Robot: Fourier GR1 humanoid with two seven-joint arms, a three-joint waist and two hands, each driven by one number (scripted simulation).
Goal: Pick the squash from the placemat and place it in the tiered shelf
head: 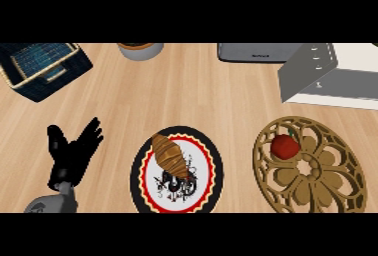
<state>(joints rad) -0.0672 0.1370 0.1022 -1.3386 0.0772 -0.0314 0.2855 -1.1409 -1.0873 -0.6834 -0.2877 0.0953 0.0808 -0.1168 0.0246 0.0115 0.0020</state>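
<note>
A brown striped squash [170, 153] lies on the round placemat [210, 172], which has a black rim, a red ring and a white centre. It sits in the mat's upper left part. The grey tiered shelf [310, 67] stands at the back right. My left hand [72, 152] is open at the lower left, fingers up, a short way left of the placemat and touching nothing. My right hand is out of the picture.
A gold openwork trivet [314, 172] lies right of the placemat with a red apple [285, 146] on it. A dark blue woven basket [40, 65] stands at the back left. A grey pot [140, 50] and a grey appliance [258, 52] line the far edge.
</note>
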